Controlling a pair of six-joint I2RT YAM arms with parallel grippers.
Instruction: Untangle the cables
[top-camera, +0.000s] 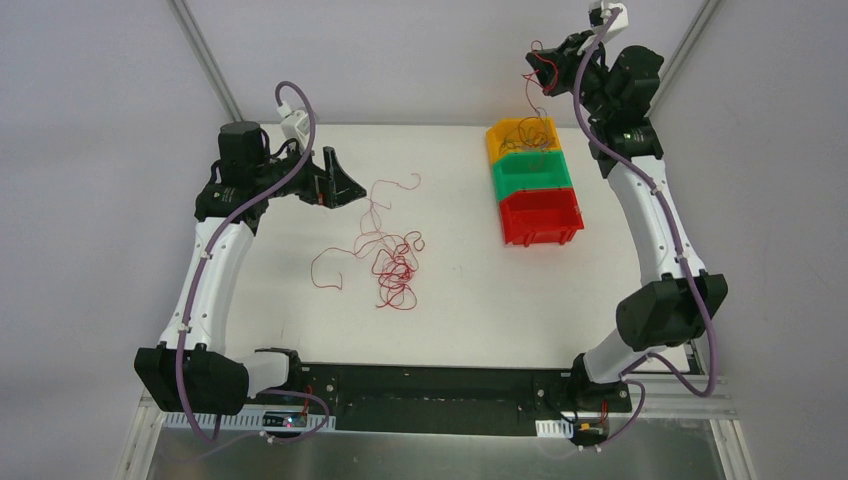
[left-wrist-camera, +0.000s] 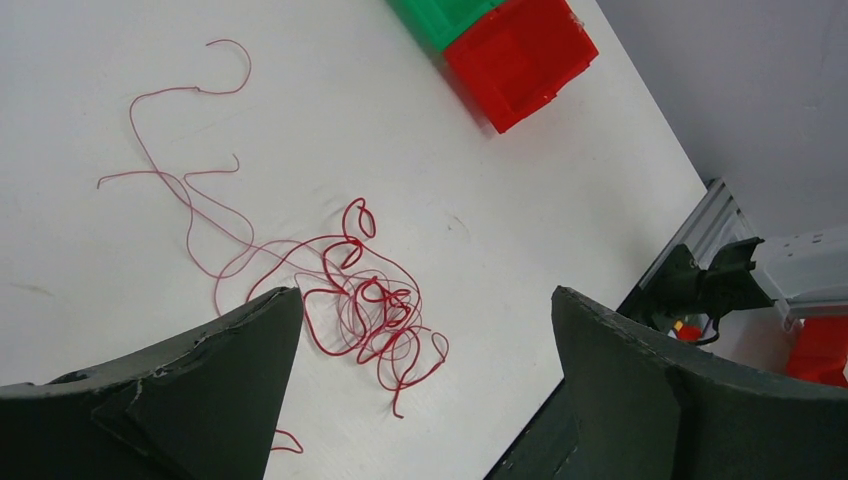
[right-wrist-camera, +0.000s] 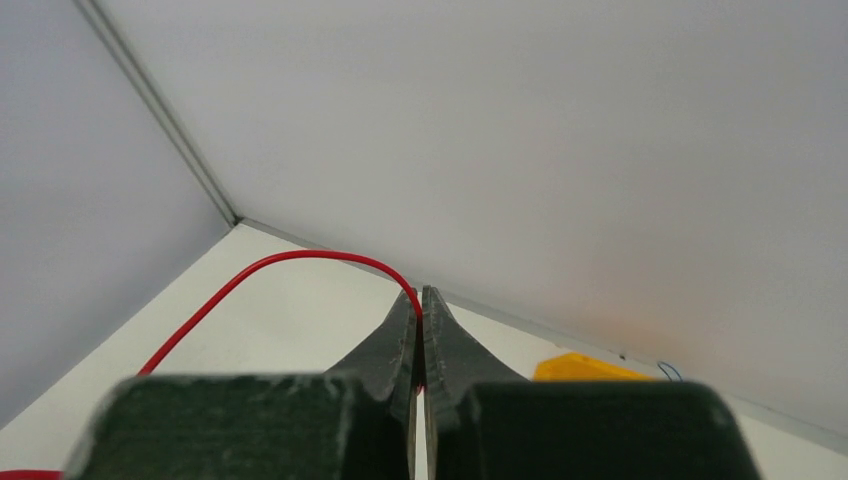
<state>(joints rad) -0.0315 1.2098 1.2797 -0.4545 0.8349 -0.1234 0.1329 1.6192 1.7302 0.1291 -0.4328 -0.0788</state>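
Note:
A tangle of thin red cables (top-camera: 393, 268) lies on the white table, with loose ends trailing up and left. It also shows in the left wrist view (left-wrist-camera: 365, 300). My left gripper (top-camera: 345, 183) is open and empty, left of and above the tangle; its fingers (left-wrist-camera: 230, 370) frame it. My right gripper (top-camera: 538, 68) is raised high at the back right, shut on a red cable (right-wrist-camera: 290, 262) that arcs out from its fingertips (right-wrist-camera: 421, 297). The cable hangs down over the yellow bin (top-camera: 523, 136), which holds a few thin cables.
Three bins stand in a row at the back right: yellow, green (top-camera: 530, 172) and red (top-camera: 541, 216). The red bin also shows in the left wrist view (left-wrist-camera: 520, 55). The cage frame posts (top-camera: 205, 50) rise behind the table.

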